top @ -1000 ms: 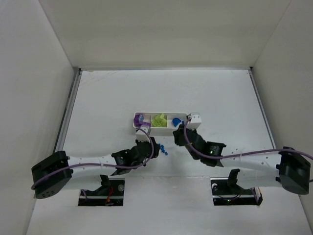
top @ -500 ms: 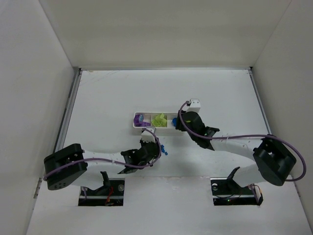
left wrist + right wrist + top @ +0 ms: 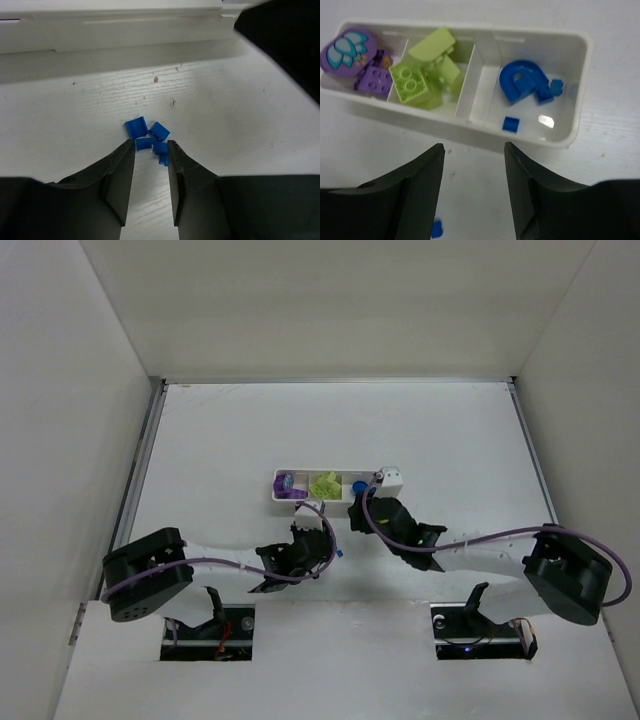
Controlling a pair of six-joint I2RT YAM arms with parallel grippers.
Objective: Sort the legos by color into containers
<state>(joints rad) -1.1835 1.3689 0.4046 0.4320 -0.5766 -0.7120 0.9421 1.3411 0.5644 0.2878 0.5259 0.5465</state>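
My left gripper (image 3: 150, 145): jaws apart, low over the white wood-grain table (image 3: 240, 115), fingertips straddling a loose cluster of tiny blue plastic bricks (image 3: 136, 127) on the near side of the long low white plastic tray (image 3: 540, 34). It has sunk slightly toward the bricks since half a second ago. My right gripper (image 3: 472, 150): jaws apart, holding nothing. Half a second ago it sat over the tray's right end; now it has drawn back to the near side, and the right compartment shows partly uncovered from above. Tray contents: purple bricks (image 3: 375, 80) and a round purple disc (image 3: 347, 47) in the left compartment, lime yellow-green bricks (image 3: 412, 85) in the middle, a blue arch piece (image 3: 520, 82) and two blue bits in the right. The blue brick (image 3: 436, 228) seen past my right fingers is part of the cluster at my left gripper.
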